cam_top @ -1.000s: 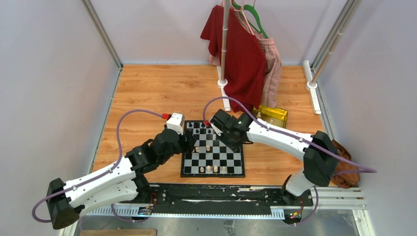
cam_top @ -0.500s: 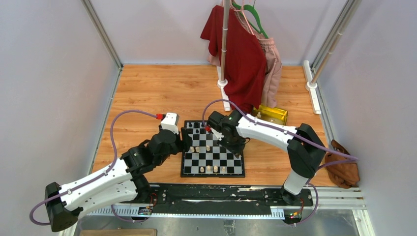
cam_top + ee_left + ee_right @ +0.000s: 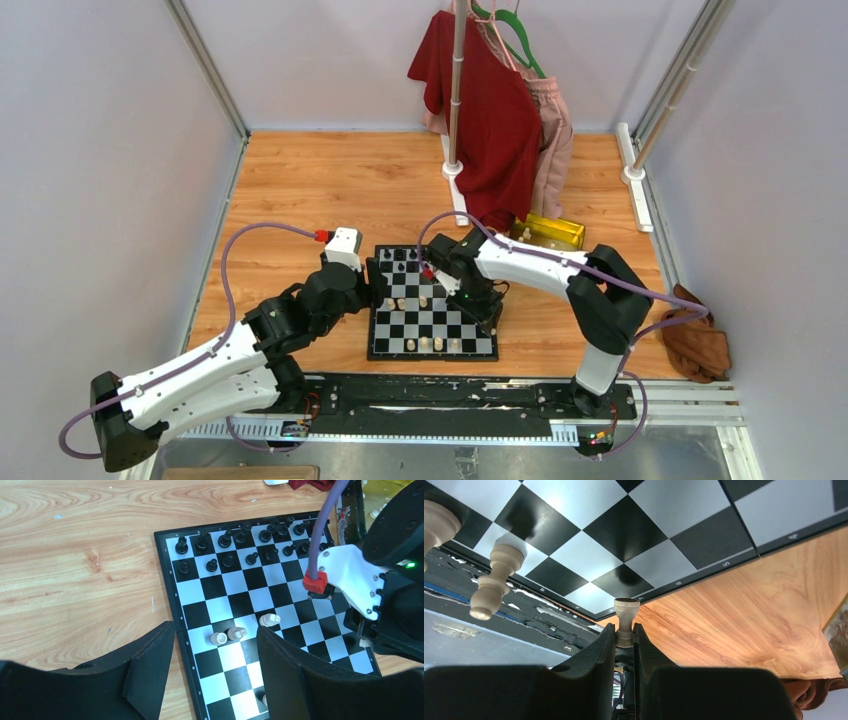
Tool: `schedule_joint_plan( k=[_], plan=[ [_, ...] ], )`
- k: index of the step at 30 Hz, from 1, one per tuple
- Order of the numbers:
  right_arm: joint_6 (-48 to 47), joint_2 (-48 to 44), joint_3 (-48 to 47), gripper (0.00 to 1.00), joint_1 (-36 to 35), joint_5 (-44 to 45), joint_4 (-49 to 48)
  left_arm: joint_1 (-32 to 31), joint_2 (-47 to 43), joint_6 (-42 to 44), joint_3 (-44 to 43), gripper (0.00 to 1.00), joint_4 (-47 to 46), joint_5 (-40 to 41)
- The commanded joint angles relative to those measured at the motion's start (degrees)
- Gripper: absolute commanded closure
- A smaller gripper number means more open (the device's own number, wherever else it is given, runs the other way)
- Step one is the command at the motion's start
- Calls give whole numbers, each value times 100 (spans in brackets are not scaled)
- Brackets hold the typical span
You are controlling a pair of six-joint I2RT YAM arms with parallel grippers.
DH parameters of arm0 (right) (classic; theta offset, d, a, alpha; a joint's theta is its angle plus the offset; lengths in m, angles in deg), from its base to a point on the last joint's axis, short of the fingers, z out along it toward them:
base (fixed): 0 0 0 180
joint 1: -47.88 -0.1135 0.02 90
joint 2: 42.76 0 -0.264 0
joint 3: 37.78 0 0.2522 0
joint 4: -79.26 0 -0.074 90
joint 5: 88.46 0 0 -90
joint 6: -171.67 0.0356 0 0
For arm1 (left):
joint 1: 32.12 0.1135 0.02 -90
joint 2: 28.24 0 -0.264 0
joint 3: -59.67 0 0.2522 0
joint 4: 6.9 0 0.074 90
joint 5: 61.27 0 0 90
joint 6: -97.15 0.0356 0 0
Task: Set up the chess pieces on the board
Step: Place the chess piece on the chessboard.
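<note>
Over the table from above, the small black-and-white checkered board [image 3: 470, 330] lies between both arms. Little black chessmen [image 3: 400, 257] fill its far rows, and a few cream ones [image 3: 430, 343] stand along the near row.

Through the left wrist camera, the left gripper [image 3: 215, 647] hangs with its black wedge fingers spread and empty above three cream pieces [image 3: 227, 636] mid-board.

Through the right wrist camera, the right gripper [image 3: 625, 639] is clamped on a cream turned chessman [image 3: 626, 615], its base towards the board's edge. The piece looks light, hard and smooth, so it may well swivel. The narrow stem seems the surest hold.
</note>
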Motion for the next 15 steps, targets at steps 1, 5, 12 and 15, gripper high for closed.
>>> schedule_joint_plan(
  k=[1,5,12,15],
  plan=[
    [-106,269,30,95,61,-203,116,-37,-37,25,-186,33,-50,159],
    [-147,412,-32,87,60,-226,114,-37,-48,25,-177,33,-38,172],
    [-118,277,-207,60,71,-61,92,-37,16,47,-150,33,-109,141],
    [-99,172,-317,59,70,-13,133,-37,53,49,-141,34,-151,100]
  ],
)
